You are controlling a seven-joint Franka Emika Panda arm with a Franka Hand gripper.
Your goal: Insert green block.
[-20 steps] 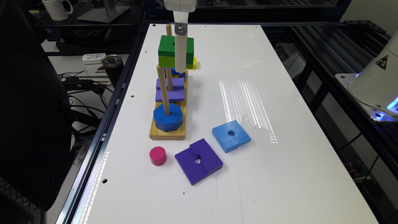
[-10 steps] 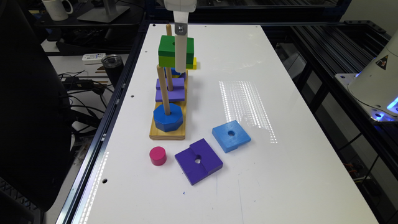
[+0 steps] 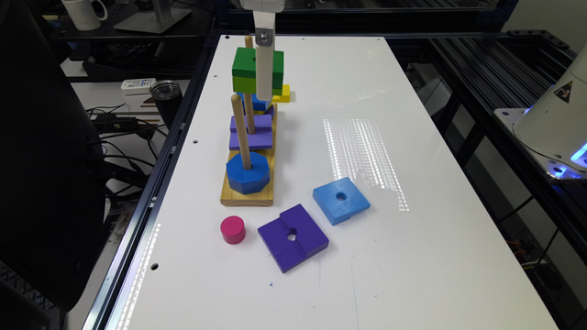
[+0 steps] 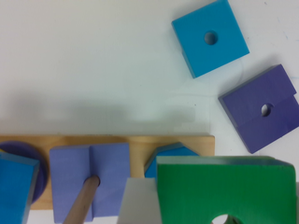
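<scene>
**Green block hangs over the peg board, nothing moved in the last second**

We see the green block (image 3: 247, 68) in the air above the near end of the wooden base (image 3: 247, 197), exactly where it was a second ago. The gripper (image 3: 262, 87) is clamped on it and has not descended. We judge the insertion is paused at alignment: the far peg (image 3: 248, 42) shows its tip just behind the block toward the exterior view's left, so the hole is not yet threaded.

The block is chunky painted wood, dark green over lime, with crisp square edges. In the wrist view its round hole sits at the frame edge of the green block (image 4: 224, 186).

Below it, smooth round dowels rise from the pale varnished base. The near one carries a blue octagon (image 3: 247, 173), the middle one a purple stepped square (image 3: 251, 133). A small yellow block (image 3: 282, 94) lies just beyond. Loose on the glossy white table (image 3: 367, 275) lie a light-blue square (image 3: 341, 200), a dark purple square (image 3: 292, 237) and a pink cylinder (image 3: 233, 229)
</scene>
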